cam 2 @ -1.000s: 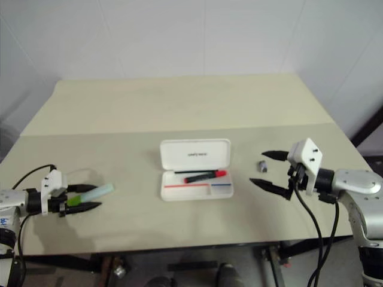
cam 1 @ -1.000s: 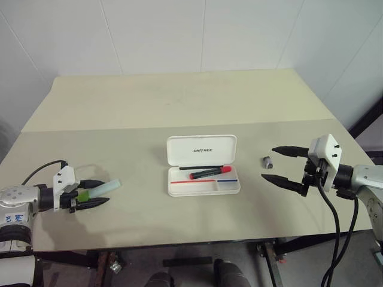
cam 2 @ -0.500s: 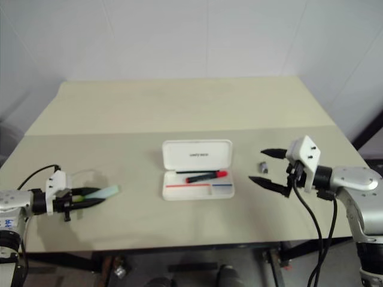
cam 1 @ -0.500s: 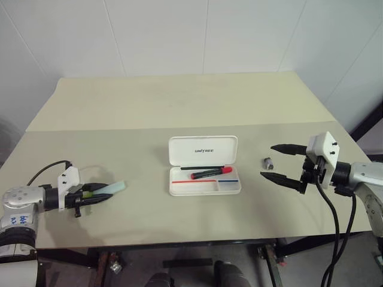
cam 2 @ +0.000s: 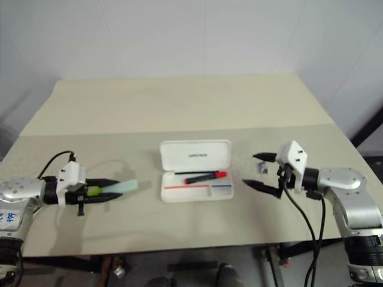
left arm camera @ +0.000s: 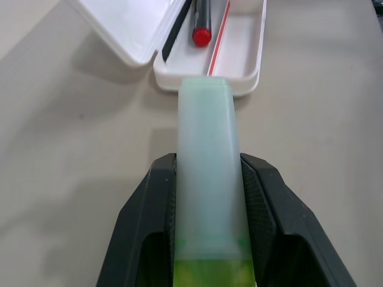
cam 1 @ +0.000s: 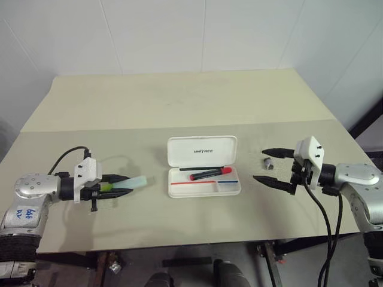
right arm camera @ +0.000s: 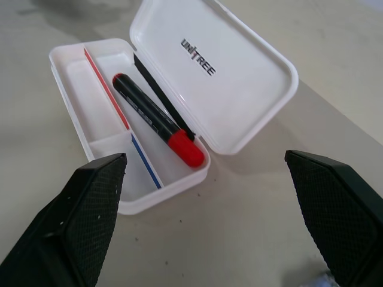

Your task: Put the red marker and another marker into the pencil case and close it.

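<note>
We count one pencil case (cam 1: pixel 203 173), two markers, one small grey piece (cam 1: pixel 267 162), two grippers, all on one matte beige table (cam 1: pixel 179 101).

The pencil case is white hard plastic, rounded-rectangle, glossy, lying open at table centre with its lid tipped back on the far side, dark logo showing. A thin red line and a thin blue line run inside the tray.

The red marker (cam 1: pixel 206 174) lies in the tray's far compartment: slim black barrel, smooth red cap end toward the right.

The light-green marker (cam 1: pixel 122 184) is thick, with a pale translucent cap. We see the left gripper (cam 1: pixel 116 186) clamped on it, cap poking out toward the case, well left of it.

The right gripper (cam 1: pixel 266 165) has its textured black fingers spread wide, gripping nothing, just right of the case; the grey piece sits between them.
</note>
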{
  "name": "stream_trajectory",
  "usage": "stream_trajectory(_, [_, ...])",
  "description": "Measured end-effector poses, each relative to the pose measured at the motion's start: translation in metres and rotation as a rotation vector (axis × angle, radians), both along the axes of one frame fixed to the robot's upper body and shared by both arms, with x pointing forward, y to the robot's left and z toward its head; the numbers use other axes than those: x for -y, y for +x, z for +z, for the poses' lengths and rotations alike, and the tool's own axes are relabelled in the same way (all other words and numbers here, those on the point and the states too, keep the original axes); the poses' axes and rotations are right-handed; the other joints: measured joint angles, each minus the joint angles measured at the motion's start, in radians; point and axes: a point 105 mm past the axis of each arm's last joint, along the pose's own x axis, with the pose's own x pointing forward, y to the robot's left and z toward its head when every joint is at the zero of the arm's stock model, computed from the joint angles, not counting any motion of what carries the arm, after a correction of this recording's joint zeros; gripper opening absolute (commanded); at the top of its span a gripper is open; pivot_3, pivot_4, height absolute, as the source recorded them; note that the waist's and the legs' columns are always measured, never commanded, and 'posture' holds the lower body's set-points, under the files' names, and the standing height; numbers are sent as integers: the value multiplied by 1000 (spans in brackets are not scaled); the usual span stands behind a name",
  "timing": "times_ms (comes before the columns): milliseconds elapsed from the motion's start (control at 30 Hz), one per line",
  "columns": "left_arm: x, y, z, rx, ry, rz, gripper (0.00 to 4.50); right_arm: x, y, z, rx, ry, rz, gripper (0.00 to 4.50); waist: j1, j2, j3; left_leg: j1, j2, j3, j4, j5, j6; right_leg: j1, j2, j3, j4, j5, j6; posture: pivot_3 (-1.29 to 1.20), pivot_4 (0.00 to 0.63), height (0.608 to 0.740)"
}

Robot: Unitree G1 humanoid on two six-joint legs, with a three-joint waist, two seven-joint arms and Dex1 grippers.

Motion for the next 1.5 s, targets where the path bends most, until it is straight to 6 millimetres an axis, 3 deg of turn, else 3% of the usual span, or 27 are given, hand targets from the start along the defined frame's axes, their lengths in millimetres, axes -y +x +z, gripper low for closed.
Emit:
stream_trajectory(367, [60,15,13,-14,-57,14,1093,2,-6,-18,-45,20,-22,4500,2,0,0,0,-1,0,1,0,0,0,0,0,0,0,0,0,150,740])
stream_trajectory(567, [99,21,16,-18,-79,-72,1093,5,-12,-23,-54,21,-39,4500,2,0,0,0,-1,0,1,0,0,0,0,0,-1,0,0,0,150,740])
stream_trajectory(800, [129,21,0,-89,-74,-147,1093,12,-21,-24,-52,18,-73,4500,3,-1,0,0,-1,0,2,0,0,1,0,1,-1,0,0,0,150,740])
stream_trajectory(1200, [162,31,-13,-133,-30,-193,1093,13,-29,-22,-40,23,-112,4500,4,-1,1,1,-2,0,3,0,0,2,0,1,-1,0,1,0,150,740])
stream_trajectory(1500, [164,33,-21,-155,2,-192,1093,11,-30,-18,-21,26,-123,4500,5,-1,1,1,-2,0,3,0,0,2,0,1,0,0,1,0,150,740])
